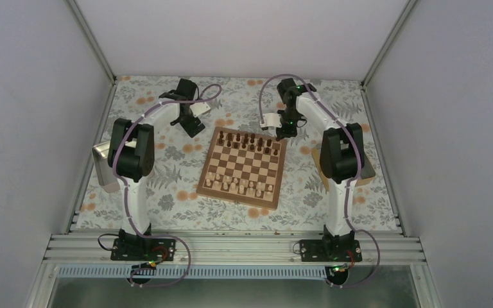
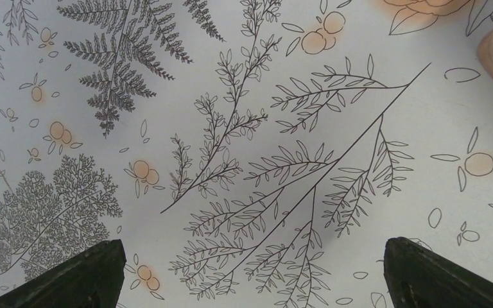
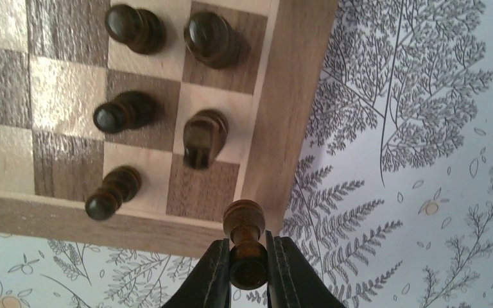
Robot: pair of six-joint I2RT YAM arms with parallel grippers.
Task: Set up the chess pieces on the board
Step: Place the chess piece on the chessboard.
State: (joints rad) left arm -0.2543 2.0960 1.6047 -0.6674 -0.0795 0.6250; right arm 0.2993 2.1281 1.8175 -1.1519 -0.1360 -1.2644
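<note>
We see a table (image 1: 167,192) under a leaf-print cloth (image 2: 244,128), with the board (image 1: 246,164) at the centre of the top view. Its upper rows hold dark pieces (image 1: 247,140) and its lower rows hold pale pieces (image 1: 241,185). The right arm (image 1: 334,147) reaches to the board's upper right corner. The left arm (image 1: 135,151) ends just beyond the upper left corner. The left gripper (image 2: 253,242) hangs spread wide with nothing between its fingers, over bare cloth, seemingly parked out of the way. The right gripper (image 3: 246,240) is clamped on the stem of one dark piece (image 3: 244,221). The piece's base points forward at the board's border, beside a vacant corner square (image 3: 202,189), which we judge to be its destination.
</note>
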